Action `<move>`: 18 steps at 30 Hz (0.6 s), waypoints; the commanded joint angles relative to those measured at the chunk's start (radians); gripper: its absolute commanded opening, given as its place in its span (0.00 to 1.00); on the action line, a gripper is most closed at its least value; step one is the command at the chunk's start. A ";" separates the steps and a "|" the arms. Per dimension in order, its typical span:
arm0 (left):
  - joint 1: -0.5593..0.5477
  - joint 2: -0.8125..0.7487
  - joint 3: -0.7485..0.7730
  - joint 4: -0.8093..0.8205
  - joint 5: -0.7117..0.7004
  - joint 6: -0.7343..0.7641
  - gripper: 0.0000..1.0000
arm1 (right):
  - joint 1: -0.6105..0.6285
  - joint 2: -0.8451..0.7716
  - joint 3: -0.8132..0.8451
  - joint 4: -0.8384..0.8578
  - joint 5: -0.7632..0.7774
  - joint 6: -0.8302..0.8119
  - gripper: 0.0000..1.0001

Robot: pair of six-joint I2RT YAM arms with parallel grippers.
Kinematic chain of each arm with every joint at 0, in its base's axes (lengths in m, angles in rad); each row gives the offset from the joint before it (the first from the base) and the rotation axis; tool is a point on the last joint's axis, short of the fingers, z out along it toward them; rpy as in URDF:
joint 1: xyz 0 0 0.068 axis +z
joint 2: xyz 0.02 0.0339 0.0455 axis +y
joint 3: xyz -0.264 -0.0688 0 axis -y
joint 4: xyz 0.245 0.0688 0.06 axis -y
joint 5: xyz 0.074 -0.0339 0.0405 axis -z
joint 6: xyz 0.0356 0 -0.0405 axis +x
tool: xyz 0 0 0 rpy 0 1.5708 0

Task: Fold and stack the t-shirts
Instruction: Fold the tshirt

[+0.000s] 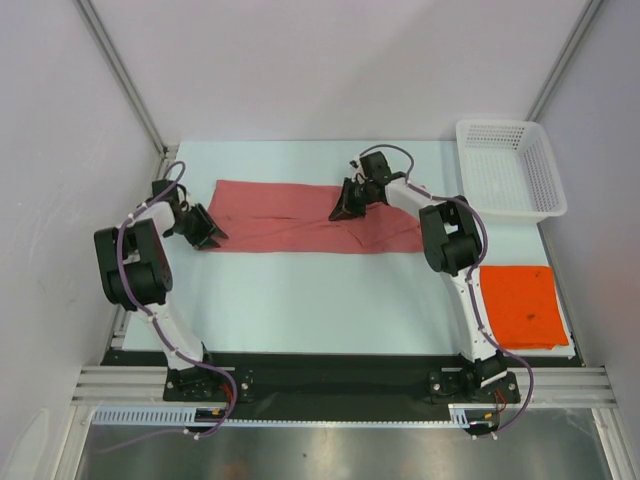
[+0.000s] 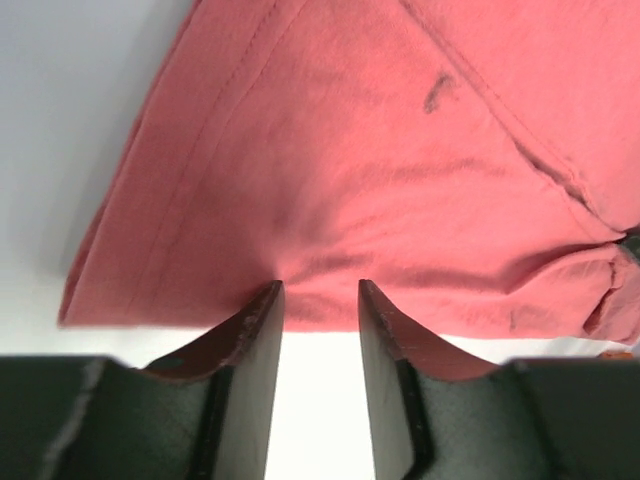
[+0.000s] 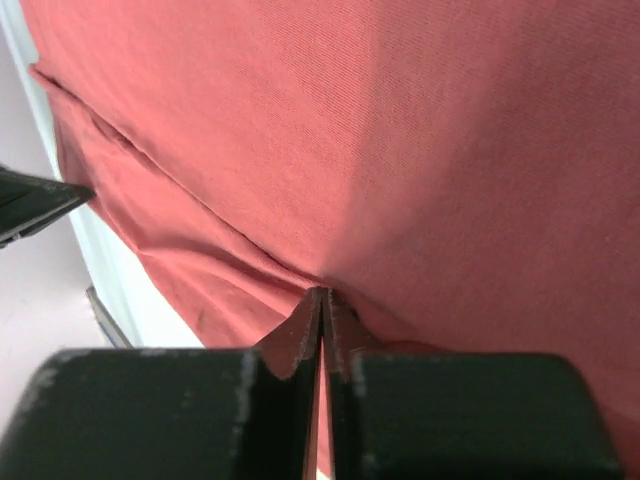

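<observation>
The pink-red t-shirt lies as a long folded strip across the far half of the table. My left gripper is at its left end, jaws open, with the fingertips touching the cloth's edge and bare table showing between them. My right gripper is over the middle of the strip, resting shut and empty on the pink-red cloth, with the fingertips pressed together. The orange t-shirt lies as a flat folded rectangle at the near right, apart from both grippers.
A white perforated basket stands at the far right corner, close to the right arm's elbow. Grey walls close in the table on the left, back and right. The black base rail runs along the near edge.
</observation>
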 commanded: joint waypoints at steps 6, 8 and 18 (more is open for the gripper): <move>-0.006 -0.244 0.004 -0.065 -0.063 0.050 0.50 | 0.002 -0.311 0.029 -0.376 0.301 -0.045 0.52; -0.015 -0.292 -0.020 -0.067 -0.057 0.050 0.51 | -0.014 -0.368 -0.027 -0.476 0.389 0.021 0.58; -0.176 -0.474 -0.124 -0.087 -0.089 0.062 0.55 | -0.003 -0.528 -0.246 -0.494 0.736 0.320 1.00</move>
